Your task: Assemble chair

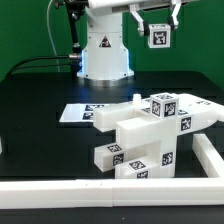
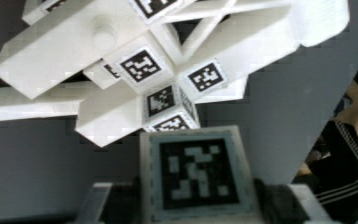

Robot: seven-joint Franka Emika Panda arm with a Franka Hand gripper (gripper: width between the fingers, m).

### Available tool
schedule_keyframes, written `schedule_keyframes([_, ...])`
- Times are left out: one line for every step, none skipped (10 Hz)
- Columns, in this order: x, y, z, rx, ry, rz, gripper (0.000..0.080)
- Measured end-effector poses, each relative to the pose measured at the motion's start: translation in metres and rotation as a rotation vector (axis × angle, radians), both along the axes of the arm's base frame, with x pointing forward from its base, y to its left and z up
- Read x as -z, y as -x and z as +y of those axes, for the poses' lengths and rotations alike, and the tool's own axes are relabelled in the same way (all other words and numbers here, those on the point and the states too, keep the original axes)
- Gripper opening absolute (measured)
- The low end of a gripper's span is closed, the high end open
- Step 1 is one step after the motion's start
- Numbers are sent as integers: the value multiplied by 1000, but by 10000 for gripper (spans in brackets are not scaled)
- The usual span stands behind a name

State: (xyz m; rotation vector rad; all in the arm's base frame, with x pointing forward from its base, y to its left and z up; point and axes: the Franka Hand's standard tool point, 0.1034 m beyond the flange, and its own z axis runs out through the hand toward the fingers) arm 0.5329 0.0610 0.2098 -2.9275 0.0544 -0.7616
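Note:
The chair stands part-built as a cluster of glossy white tagged slabs and blocks [image 1: 150,125] at the exterior view's centre right. Two tagged blocks [image 1: 112,154] lie at its front. High above the table, my gripper [image 1: 157,38] is shut on a small white chair piece with a black-and-white tag [image 1: 158,36]. In the wrist view that held piece [image 2: 197,168] sits between my gripper's [image 2: 197,202] dark fingers [image 2: 115,200]. The chair cluster [image 2: 149,70] lies far below it on the dark table.
The marker board [image 1: 82,113] lies flat behind the cluster at the exterior view's left. A long white border rail [image 1: 90,192] runs along the front and turns up the exterior view's right side [image 1: 208,155]. The robot base [image 1: 105,55] stands at the back.

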Motion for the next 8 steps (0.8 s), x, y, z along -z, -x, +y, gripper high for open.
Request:
schedule_keyframes([0,0,0,0,0,1,284])
schedule_keyframes([-1,1,4,-1,-8,5,284])
schedule_keyframes([1,1,10,-4,-9,3,284])
schedule_keyframes([6,2,14,-8,-6,6,284])
schedule_keyframes([9,3,15,-10,-3,9,284])
schedule_keyframes([10,2,14,-11,-1,10,284])
schedule_keyframes([11,-1,9,-25,13,9,284])
schedule_keyframes([13,-7,5,-35,27,6,284])
